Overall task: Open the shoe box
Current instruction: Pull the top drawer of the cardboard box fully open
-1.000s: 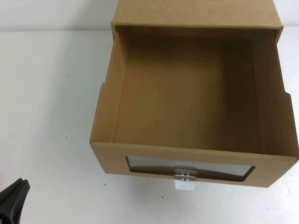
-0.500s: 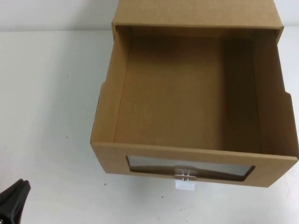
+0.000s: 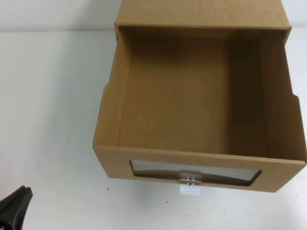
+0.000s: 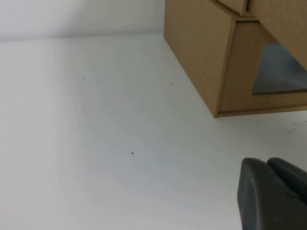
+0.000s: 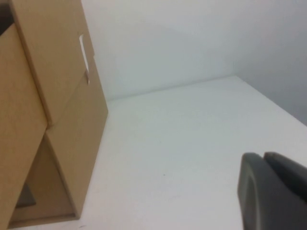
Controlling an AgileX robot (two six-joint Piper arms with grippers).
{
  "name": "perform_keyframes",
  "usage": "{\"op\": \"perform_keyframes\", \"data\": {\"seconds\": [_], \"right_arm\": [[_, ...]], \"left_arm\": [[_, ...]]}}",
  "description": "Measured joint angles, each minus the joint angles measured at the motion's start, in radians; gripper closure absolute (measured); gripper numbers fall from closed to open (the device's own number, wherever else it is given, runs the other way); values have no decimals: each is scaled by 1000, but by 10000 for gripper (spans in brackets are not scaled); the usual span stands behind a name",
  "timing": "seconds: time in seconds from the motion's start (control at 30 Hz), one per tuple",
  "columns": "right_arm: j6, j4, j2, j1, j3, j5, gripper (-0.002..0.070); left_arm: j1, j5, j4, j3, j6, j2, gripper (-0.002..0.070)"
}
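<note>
The brown cardboard shoe box stands on the white table with its drawer pulled far out of the sleeve; the drawer is empty inside. Its front panel has a clear window and a small white pull tab. My left gripper sits at the near left corner, shut, well away from the box; its fingers rest together with nothing between them. My right gripper is out of the high view; its wrist view shows it shut and empty, beside the box's right side.
White table stretches to the left of the box and in front of it. A pale wall runs behind the table. The box's right wall reaches nearly to the high view's right edge.
My left gripper has drawn back slightly toward the near edge. The box has not moved.
</note>
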Motion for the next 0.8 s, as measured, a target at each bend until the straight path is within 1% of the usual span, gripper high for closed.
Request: {"op": "perform_keyframes", "data": {"seconds": [0.17, 0.23, 0.27, 0.37, 0.43, 0.63, 0.73, 0.8], "right_arm": [[-4, 21, 0, 3, 2, -7, 694], [-47, 96, 0, 3, 19, -18, 694], [-118, 180, 0, 3, 28, -18, 694], [-475, 432, 0, 3, 58, -19, 694], [-592, 507, 0, 3, 76, -26, 694], [-698, 549, -1, 3, 85, 80, 694], [-712, 555, -1, 3, 87, 173, 694], [-716, 556, -1, 3, 87, 182, 694]], "left_arm": [[0, 1, 0, 0, 2, 0, 680], [0, 1, 0, 0, 2, 0, 680], [0, 2, 0, 0, 2, 0, 680], [0, 2, 0, 0, 2, 0, 680], [0, 3, 0, 0, 2, 0, 680], [0, 7, 0, 0, 2, 0, 680], [0, 9, 0, 0, 2, 0, 680], [0, 9, 0, 0, 2, 0, 680]]}}
